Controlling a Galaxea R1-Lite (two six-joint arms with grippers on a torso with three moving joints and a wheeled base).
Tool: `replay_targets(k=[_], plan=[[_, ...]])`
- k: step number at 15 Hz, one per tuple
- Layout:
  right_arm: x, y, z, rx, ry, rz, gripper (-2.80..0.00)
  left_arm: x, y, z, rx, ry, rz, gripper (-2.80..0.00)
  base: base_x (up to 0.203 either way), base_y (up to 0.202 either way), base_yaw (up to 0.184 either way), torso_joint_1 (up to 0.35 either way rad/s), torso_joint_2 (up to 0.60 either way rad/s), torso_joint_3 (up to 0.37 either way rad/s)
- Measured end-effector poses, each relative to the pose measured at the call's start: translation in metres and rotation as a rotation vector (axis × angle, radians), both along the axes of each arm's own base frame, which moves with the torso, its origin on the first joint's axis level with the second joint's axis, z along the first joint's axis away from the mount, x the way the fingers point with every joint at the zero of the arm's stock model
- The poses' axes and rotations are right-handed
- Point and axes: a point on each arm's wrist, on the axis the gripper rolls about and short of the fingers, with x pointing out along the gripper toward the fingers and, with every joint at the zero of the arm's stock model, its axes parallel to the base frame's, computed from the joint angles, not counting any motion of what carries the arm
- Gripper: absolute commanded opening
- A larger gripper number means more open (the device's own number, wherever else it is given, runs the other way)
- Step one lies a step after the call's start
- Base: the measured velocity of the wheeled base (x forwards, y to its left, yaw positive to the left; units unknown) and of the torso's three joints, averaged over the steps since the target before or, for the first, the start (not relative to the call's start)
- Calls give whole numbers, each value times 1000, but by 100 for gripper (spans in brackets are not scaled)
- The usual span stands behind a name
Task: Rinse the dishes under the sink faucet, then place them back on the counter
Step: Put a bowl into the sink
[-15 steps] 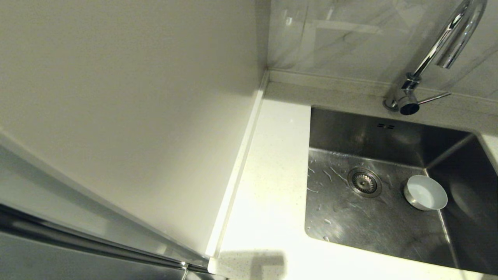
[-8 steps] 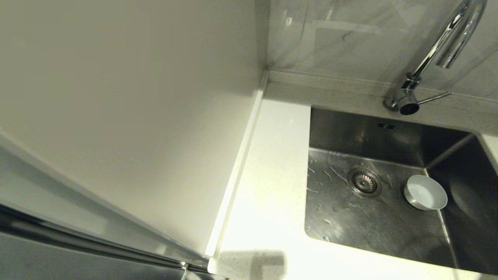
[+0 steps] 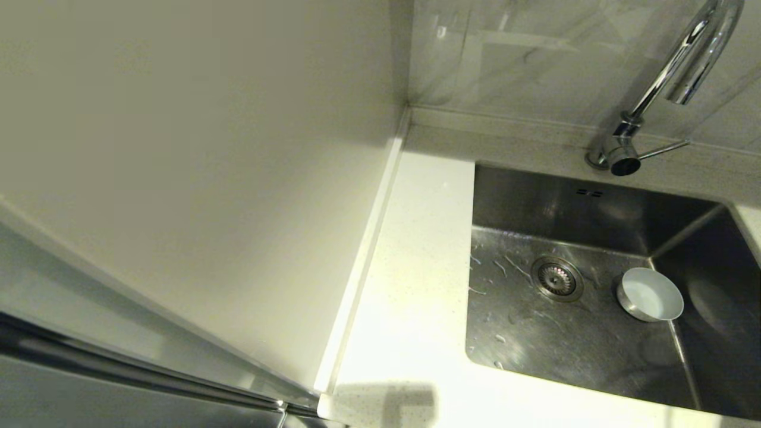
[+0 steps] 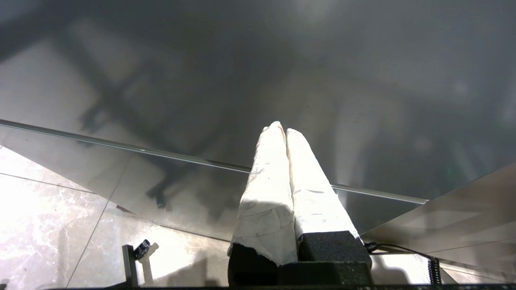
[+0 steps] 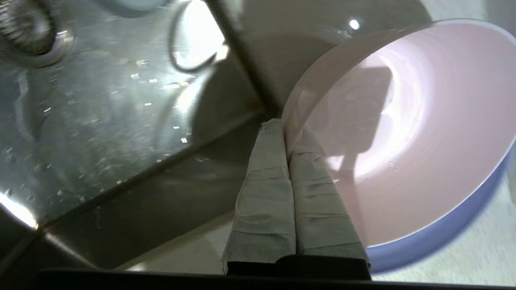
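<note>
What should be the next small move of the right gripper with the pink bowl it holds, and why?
Probably carry it over the sink and under the faucet, to rinse it. The right gripper is shut on the rim of the pink bowl, which shows water drops inside, but it is still to be rinsed. The faucet runs no water. The pale bowl waits in the sink.

The head view looks steeply down on the counter and sink. The right wrist view sits close above the sink's floor, shared with the head view. The left wrist view faces a glossy dark grey panel, with floor tiles at the lower edge.
</note>
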Motion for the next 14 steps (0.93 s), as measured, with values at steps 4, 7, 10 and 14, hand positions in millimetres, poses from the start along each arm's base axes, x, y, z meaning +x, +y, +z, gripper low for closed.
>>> replay_targets(k=[4,7,10,14], plan=[[25,32,17,-45,-50,163,-280,0,0,0,1,0,0,-280,0,0,0,0,0,0],[42,55,26,-54,-86,270,-280,0,0,0,0,0,0,-280,0,0,0,0,0,0],[57,72,31,-62,-102,367,-280,0,0,0,0,0,0,-280,0,0,0,0,0,0],[73,94,23,-35,-79,483,-280,0,0,0,0,0,0,-280,0,0,0,0,0,0]])
